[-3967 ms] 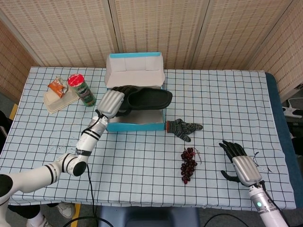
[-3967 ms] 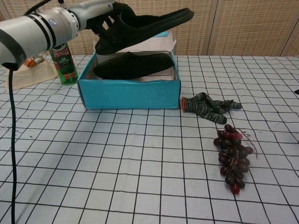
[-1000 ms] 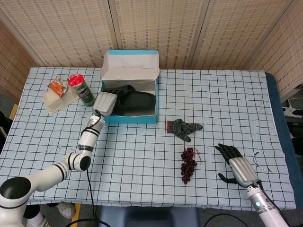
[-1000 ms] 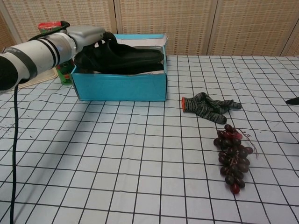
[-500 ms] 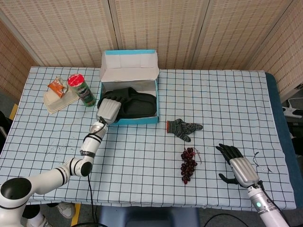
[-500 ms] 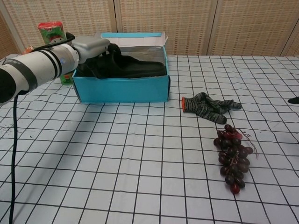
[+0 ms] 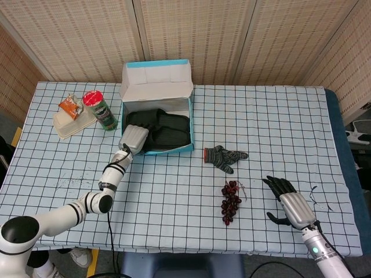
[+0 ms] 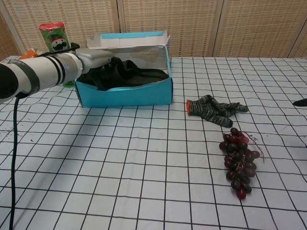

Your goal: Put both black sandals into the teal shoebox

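The teal shoebox [image 7: 170,150] [image 8: 125,96] stands open at the table's back left, its white lid flap raised behind. Both black sandals [image 7: 167,128] [image 8: 141,76] lie inside it, side by side. My left hand [image 7: 133,139] [image 8: 95,58] is at the box's front-left corner, its dark fingers reaching over the wall and still curled on the strap end of the front sandal. My right hand [image 7: 287,202] hovers open above the table at the front right, fingers spread and holding nothing; the chest view shows only a dark fingertip [image 8: 300,102] of it.
A green can [image 7: 100,110] [image 8: 55,36] and a beige tray [image 7: 64,125] with a snack packet stand left of the box. A striped glove [image 7: 225,156] [image 8: 216,109] and a bunch of dark grapes [image 7: 231,201] [image 8: 237,160] lie mid-table to the right.
My left hand has brought the second sandal down into the box and drawn back toward the front-left corner; the box shifted and turned a little. The right hand stayed put.
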Controlling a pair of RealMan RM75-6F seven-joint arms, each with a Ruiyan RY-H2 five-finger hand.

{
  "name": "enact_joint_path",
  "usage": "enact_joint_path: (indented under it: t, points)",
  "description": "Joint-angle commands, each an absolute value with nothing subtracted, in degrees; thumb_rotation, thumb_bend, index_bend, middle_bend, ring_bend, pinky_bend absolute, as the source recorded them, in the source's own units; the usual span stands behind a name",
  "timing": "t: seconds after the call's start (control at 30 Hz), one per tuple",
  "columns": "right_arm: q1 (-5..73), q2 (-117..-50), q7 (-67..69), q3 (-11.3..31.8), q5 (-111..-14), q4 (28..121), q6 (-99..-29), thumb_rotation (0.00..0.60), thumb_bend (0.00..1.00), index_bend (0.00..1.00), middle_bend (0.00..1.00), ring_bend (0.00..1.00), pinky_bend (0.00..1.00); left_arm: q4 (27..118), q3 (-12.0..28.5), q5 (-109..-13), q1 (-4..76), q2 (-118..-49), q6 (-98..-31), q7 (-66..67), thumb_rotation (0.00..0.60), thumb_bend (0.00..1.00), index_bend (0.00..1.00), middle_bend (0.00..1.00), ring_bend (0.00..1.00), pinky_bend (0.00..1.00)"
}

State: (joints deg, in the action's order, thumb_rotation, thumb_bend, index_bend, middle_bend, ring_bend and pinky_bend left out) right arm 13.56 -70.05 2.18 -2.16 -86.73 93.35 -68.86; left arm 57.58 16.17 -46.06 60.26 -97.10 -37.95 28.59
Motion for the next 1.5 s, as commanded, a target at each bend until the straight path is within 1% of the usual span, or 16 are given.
enact_joint_path:
  t: [0.03, 0.37, 0.47, 0.53, 0.6, 0.63, 0.7, 0.83, 0.9, 0.93, 1.0, 1.07, 1.13, 1.3, 1.4, 1.5]
  points:
    - [13.67, -70.15, 2.20, -2.17, -86.57, 93.26, -68.58, 0.600, 0.20, 0.00, 0.00, 0.00, 0.00, 58.43, 15.86, -40.55, 62.14, -94.58, -30.43, 28.12, 0.600, 0.87, 0.68, 0.86, 0.71, 0.76]
    - [13.63, -69.99, 2.26, -2.25, -86.58, 93.34, -68.65, 0.600, 0.21, 0.00, 0.00, 0.00, 0.00, 58.46, 13.82, -35.59, 64.64, -91.34, -25.40, 23.62, 0.600, 0.88, 0.66, 0.84, 0.70, 0.73]
    - [13.63, -69.99, 2.23, -2.30, -86.67, 93.44, -68.68, 0.600, 0.21, 0.00, 0.00, 0.00, 0.00, 57.79, 13.20, -35.74, 64.86, -91.05, -24.64, 21.91, 0.600, 0.85, 0.58, 0.73, 0.62, 0.66]
    - [13.62, -70.00, 2.18, -2.31, -86.69, 93.51, -68.72, 0.600, 0.21, 0.00, 0.00, 0.00, 0.00, 57.69, 13.25, -36.44, 64.78, -90.75, -23.99, 20.40, 0.600, 0.77, 0.47, 0.62, 0.54, 0.59]
    - [13.61, -70.01, 2.11, -2.31, -86.71, 93.59, -68.77, 0.600, 0.21, 0.00, 0.00, 0.00, 0.00, 57.66, 13.24, -37.29, 64.70, -90.15, -22.51, 18.57, 0.600, 0.67, 0.31, 0.50, 0.44, 0.51]
    - [13.60, -70.01, 2.06, -2.32, -86.73, 93.64, -68.80, 0.600, 0.21, 0.00, 0.00, 0.00, 0.00, 57.62, 13.06, -37.61, 64.74, -89.84, -21.59, 17.90, 0.600, 0.65, 0.28, 0.46, 0.41, 0.49]
    - [13.59, -70.04, 1.99, -2.36, -86.80, 93.74, -68.83, 0.600, 0.21, 0.00, 0.00, 0.00, 0.00, 57.31, 12.44, -38.61, 64.97, -89.28, -19.40, 16.61, 0.600, 0.64, 0.25, 0.43, 0.37, 0.44]
    - [13.61, -70.10, 1.80, -2.45, -86.85, 93.87, -68.74, 0.600, 0.21, 0.00, 0.00, 0.00, 0.00, 56.27, 11.60, -40.07, 65.27, -89.00, -16.69, 13.95, 0.600, 0.63, 0.25, 0.42, 0.35, 0.38]
    - [13.61, -70.00, 1.66, -2.42, -86.84, 94.01, -68.80, 0.600, 0.21, 0.00, 0.00, 0.00, 0.00, 56.17, 11.63, -40.90, 65.30, -88.67, -15.69, 12.30, 0.600, 0.61, 0.20, 0.38, 0.29, 0.33]
    - [13.58, -69.94, 1.60, -2.39, -86.85, 94.11, -68.91, 0.600, 0.21, 0.00, 0.00, 0.00, 0.00, 56.51, 11.99, -41.46, 65.23, -88.32, -15.37, 11.21, 0.600, 0.59, 0.16, 0.35, 0.26, 0.31]
    - [13.53, -69.88, 1.57, -2.37, -86.87, 94.24, -69.06, 0.600, 0.21, 0.00, 0.00, 0.00, 0.00, 57.48, 13.13, -42.77, 64.80, -87.81, -15.99, 9.47, 0.600, 0.54, 0.03, 0.18, 0.11, 0.24]
    - [13.50, -69.85, 1.62, -2.41, -86.93, 94.32, -69.11, 0.600, 0.21, 0.00, 0.00, 0.00, 0.00, 59.18, 14.92, -45.00, 63.81, -87.16, -17.53, 7.24, 0.600, 0.50, 0.00, 0.07, 0.02, 0.19]
    - [13.45, -69.81, 1.69, -2.50, -87.02, 94.39, -69.14, 0.600, 0.21, 0.00, 0.00, 0.00, 0.00, 60.87, 16.96, -46.07, 62.83, -86.39, -17.46, 4.17, 0.600, 0.46, 0.00, 0.00, 0.00, 0.14]
    - [13.18, -69.54, 1.84, -2.58, -87.29, 94.51, -69.71, 0.600, 0.21, 0.00, 0.00, 0.00, 0.00, 62.44, 22.07, -49.78, 60.30, -85.20, -16.50, -3.49, 0.600, 0.42, 0.00, 0.00, 0.00, 0.08]
    - [13.04, -69.36, 1.87, -2.60, -87.36, 94.57, -69.97, 0.600, 0.21, 0.00, 0.00, 0.00, 0.00, 62.65, 23.31, -52.62, 59.30, -84.61, -15.06, -6.47, 0.600, 0.38, 0.00, 0.00, 0.00, 0.08]
    - [13.03, -69.26, 1.84, -2.55, -87.34, 94.63, -70.04, 0.600, 0.21, 0.00, 0.00, 0.00, 0.00, 63.38, 24.01, -54.55, 58.97, -83.27, -12.18, -8.84, 0.600, 0.38, 0.00, 0.00, 0.00, 0.07]
